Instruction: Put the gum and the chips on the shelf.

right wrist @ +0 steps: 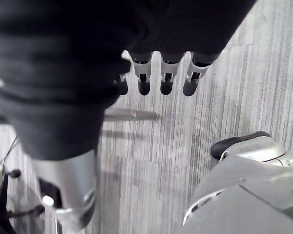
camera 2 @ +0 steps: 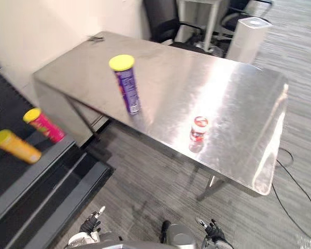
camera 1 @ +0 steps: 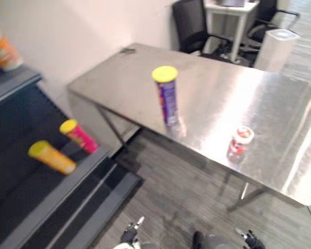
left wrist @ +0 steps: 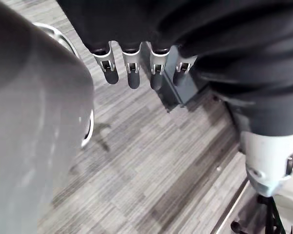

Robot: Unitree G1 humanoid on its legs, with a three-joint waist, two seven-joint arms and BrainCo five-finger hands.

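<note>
1. The chips can, purple with a yellow lid, stands upright on the steel desk, towards its middle.
2. The gum, a small red-and-white tub, stands on the same desk near its front edge, well apart from the chips can.
3. The dark shelf stands to the robot's left. A yellow can and a pink can stand side by side on one level, and an orange can sits higher up.
4. The left hand hangs low over the grey floor, fingers straight and holding nothing.
5. The right hand hangs low too, fingers straight and empty.
</note>
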